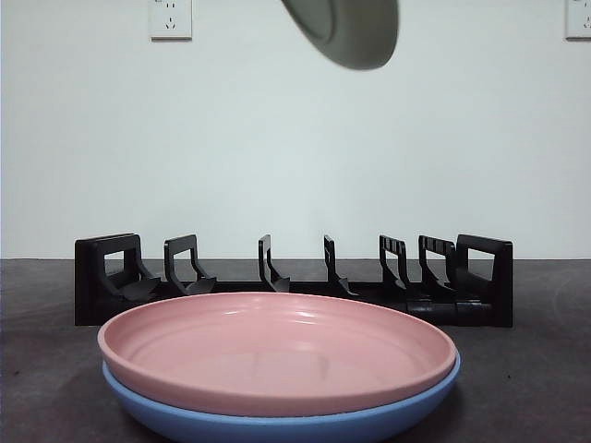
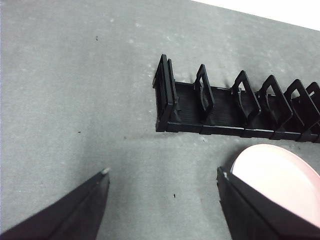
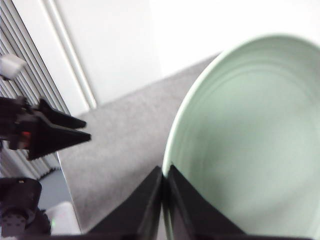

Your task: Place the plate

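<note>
The right gripper (image 3: 164, 172) is pinching the rim of one pale green plate (image 3: 250, 145) between its two jaws, carrying it high above the table; in the front view that green plate (image 1: 346, 29) is hanging tilted at the top edge. The left gripper (image 2: 162, 180) is hovering over the grey table (image 2: 75, 100) with its two jaws spread apart and nothing between them, near one end of the single black dish rack (image 2: 235, 107). In front of the rack (image 1: 295, 281) two plates are sitting stacked: one pink plate (image 1: 277, 351) resting on one blue plate (image 1: 277, 420).
</note>
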Action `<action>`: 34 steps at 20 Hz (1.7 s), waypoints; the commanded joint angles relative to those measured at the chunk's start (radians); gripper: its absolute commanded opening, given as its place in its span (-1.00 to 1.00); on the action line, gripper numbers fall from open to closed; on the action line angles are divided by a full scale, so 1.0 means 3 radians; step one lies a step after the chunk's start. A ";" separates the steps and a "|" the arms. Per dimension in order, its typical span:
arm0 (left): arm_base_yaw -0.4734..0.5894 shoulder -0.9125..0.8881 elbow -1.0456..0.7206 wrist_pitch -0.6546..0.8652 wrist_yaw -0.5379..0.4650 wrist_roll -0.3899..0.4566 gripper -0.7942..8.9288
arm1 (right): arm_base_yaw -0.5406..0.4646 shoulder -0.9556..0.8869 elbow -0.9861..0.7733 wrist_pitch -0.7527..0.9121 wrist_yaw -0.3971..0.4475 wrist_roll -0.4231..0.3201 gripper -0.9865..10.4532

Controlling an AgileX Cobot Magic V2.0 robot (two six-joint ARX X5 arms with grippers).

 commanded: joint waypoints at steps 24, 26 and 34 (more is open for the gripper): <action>-0.0006 0.0011 0.0029 0.0018 -0.0098 -0.0025 -0.13 | 0.1396 0.0904 -0.0969 -0.0206 0.1311 -0.0600 -0.81; -0.0006 0.0011 0.0029 0.0010 -0.0122 -0.0025 -0.13 | 0.1396 0.1040 -0.0969 -0.0191 0.1334 -0.0601 -0.81; -0.0006 0.0011 0.0029 0.0011 -0.0123 -0.0025 -0.13 | 0.1394 0.1570 -0.0969 -0.0038 0.1347 -0.0601 -0.81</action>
